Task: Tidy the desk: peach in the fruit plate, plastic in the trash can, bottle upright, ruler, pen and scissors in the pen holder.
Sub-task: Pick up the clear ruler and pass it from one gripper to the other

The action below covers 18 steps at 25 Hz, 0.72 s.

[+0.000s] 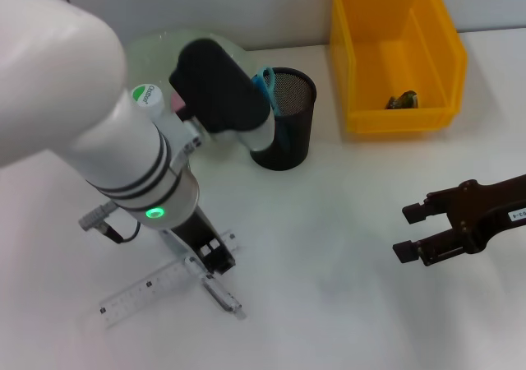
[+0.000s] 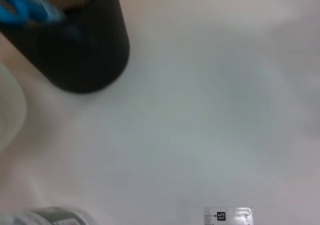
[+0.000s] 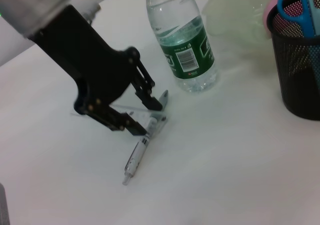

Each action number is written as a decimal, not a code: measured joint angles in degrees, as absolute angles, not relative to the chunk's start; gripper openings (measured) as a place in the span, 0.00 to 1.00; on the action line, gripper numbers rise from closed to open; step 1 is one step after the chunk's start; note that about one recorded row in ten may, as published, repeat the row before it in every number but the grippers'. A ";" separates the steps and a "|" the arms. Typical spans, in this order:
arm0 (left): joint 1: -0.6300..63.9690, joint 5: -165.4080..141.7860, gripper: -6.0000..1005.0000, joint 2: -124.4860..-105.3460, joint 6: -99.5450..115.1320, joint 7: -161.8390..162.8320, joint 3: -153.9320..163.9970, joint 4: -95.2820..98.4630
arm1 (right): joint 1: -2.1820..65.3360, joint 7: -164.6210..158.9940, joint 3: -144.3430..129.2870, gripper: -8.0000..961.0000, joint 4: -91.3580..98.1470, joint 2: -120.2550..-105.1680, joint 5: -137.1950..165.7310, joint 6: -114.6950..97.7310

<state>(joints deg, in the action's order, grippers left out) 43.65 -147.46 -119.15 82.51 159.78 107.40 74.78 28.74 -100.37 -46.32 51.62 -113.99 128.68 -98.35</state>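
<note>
The left arm reached down over the white desk, its gripper set at the point where ruler and pen crossed. The jaws had closed on the ruler, one finger on each side of it, by the pen's upper end. The pen's long axis ran straight away from the fingertips; the ruler lay crosswise between them. The pen holder, already holding the scissors, stood beyond the gripper, past the upright bottle. The right gripper hovered open, well apart, the farther of the two.
</note>
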 joint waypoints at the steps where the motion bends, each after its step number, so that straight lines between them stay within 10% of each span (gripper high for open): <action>1: 43.32 -147.45 0.40 -119.13 83.31 159.78 106.58 76.27 | 28.74 -100.37 -46.31 0.86 51.64 -113.99 128.68 -98.35; 18: 39.94 -126.05 0.40 -118.73 86.83 149.63 87.18 83.08 | 28.71 -99.93 -46.32 0.86 51.40 -113.99 128.67 -96.67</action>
<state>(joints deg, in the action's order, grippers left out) 39.94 -126.05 -118.73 86.83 149.63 87.18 83.08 28.71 -99.93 -46.32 51.40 -113.99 128.67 -96.67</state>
